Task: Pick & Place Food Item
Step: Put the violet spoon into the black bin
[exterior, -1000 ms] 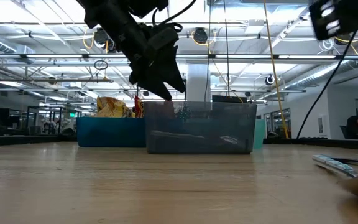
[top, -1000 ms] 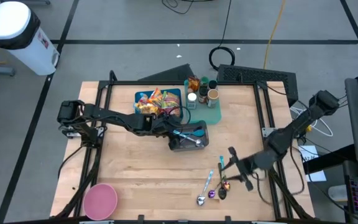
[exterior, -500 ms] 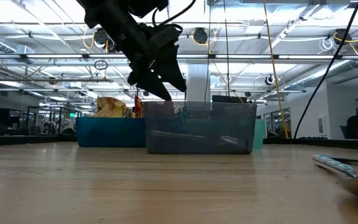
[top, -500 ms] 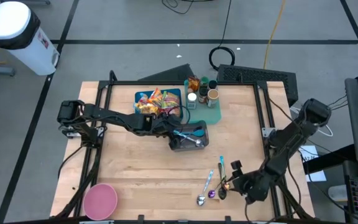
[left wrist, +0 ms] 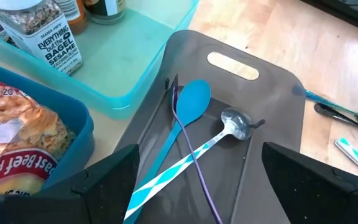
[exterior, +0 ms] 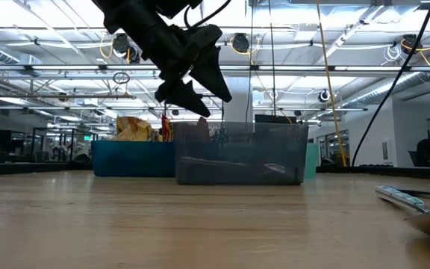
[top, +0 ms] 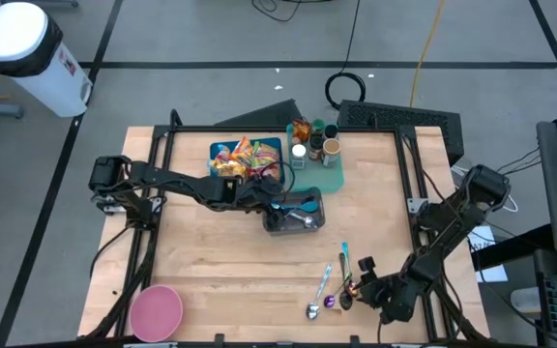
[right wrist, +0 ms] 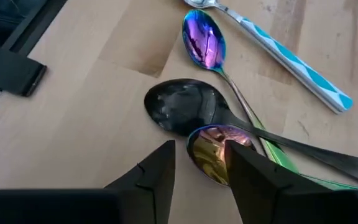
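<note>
The food items are snack bags [top: 245, 158] piled in a blue bin [top: 219, 148] at the far middle of the table; one bag [left wrist: 11, 134] also shows in the left wrist view. My left gripper [top: 283, 203] hangs open above a grey bin [left wrist: 241, 124] holding a blue spoon [left wrist: 188, 102] and other utensils, and grips nothing. My right gripper [right wrist: 201, 165] is low over several spoons [top: 335, 285] lying flat on the table near the near right edge. It is open by a narrow gap, its fingers on either side of an iridescent spoon's bowl [right wrist: 211, 152]. My right gripper slants down over the iridescent spoon's bowl [right wrist: 207, 143], one finger on each side of it. Whether a finger [right wrist: 247, 168] touches the bowl, I cannot tell. The spoon lies flat on the table, partly over a black spoon [right wrist: 182, 109].
A teal tray [top: 332, 174] with jars and bottles stands right of the blue bin. A pink bowl [top: 155, 311] sits at the near left corner. A blue-and-white handled spoon [right wrist: 291, 59] lies beside the other spoons. Bare wood stretches across the table's near middle.
My right gripper has swung toward the table's near edge and come down onto the spoons, tipping further downward; it has dropped out of the low view. My left gripper has stayed over the grey bin and rolled about its own pointing line.
</note>
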`<action>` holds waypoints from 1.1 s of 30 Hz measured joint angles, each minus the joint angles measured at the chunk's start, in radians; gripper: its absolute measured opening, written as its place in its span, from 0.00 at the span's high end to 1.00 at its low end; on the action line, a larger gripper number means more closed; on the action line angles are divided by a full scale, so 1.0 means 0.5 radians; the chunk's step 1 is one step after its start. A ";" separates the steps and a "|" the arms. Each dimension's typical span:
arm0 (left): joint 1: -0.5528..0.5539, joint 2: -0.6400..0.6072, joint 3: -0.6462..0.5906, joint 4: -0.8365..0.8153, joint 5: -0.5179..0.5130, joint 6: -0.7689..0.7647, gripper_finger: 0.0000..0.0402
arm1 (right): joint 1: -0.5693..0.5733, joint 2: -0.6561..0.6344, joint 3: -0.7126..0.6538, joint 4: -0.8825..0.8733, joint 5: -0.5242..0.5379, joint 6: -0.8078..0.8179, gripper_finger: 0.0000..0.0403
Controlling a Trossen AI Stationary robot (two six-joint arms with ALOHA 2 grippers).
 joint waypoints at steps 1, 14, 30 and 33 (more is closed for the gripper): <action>0.000 0.000 0.000 0.002 -0.001 -0.003 0.14 | -0.001 0.005 0.000 -0.002 0.002 0.004 0.69; -0.002 0.000 0.000 0.049 0.001 -0.003 0.14 | -0.007 0.135 0.002 -0.005 0.101 0.004 0.86; -0.005 0.000 0.000 0.142 0.002 0.095 0.14 | -0.023 -0.428 0.023 0.017 0.415 0.031 1.00; -0.005 0.000 0.000 0.238 0.015 0.171 0.14 | -0.046 -0.625 0.021 0.093 0.587 -0.138 1.00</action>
